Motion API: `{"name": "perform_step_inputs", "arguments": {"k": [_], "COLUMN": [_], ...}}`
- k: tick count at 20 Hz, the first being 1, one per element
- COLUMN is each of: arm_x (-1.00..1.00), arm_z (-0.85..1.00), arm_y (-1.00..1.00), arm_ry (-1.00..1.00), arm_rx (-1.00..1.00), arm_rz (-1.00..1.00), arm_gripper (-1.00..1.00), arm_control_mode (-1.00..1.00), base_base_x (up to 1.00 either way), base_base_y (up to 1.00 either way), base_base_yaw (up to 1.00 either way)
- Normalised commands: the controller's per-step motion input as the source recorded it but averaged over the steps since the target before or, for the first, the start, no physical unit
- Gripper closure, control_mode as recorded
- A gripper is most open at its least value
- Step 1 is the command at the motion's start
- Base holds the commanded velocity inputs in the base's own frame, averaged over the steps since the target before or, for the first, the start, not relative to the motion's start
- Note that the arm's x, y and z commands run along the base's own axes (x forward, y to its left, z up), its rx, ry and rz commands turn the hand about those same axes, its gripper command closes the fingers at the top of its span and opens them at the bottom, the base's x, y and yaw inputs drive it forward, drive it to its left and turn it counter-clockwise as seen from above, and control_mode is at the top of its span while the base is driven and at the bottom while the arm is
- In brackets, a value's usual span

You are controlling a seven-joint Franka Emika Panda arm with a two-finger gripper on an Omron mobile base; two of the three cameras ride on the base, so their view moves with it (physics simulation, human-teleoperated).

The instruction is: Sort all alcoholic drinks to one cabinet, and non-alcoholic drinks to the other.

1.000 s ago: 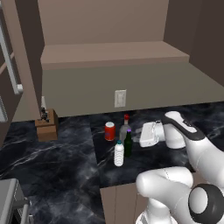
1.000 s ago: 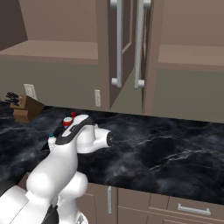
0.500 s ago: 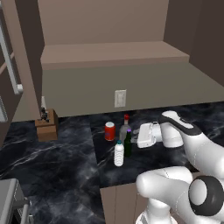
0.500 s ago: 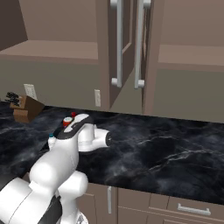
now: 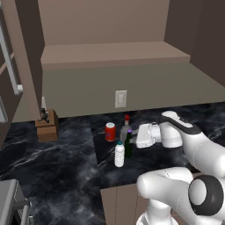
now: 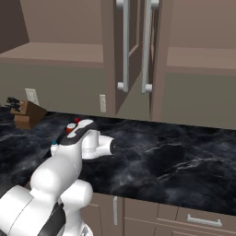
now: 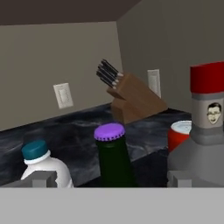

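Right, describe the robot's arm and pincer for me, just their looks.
The arm is made of glossy white, rounded segments with dark grey to black joint caps and a dark stripe along the top of the forearm. Its wrist ends in a boxy white hand. The pincer has two small, blocky, dark grey fingertips. No cables are visible.

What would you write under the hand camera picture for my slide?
Open pincer nears a purple-capped dark green glass bottle, beside a red-capped clear bottle.

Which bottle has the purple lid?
The dark green bottle, right between the tool's open tips. The grey bottle has a red cap, the white one a blue cap.
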Motion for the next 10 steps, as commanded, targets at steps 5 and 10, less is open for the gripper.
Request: {"name": "perform_step_inputs", "arguments": {"k": [5, 10], "arm_x": [0.00, 0.00], "arm_z": [0.00, -0.02], "arm_y": [0.09, 0.14], "arm_ry": [0.00, 0.00], "arm_rx": [0.01, 0.00], "arm_rz": [0.00, -0.01], "arm_gripper": [-1.00, -1.00], "arm_control_mode": [-1.00, -1.00], "base_base_x": [0.00, 0.00], "base_base_y": [0.00, 0.00], "base_base_yaw": [0.00, 0.00]}}
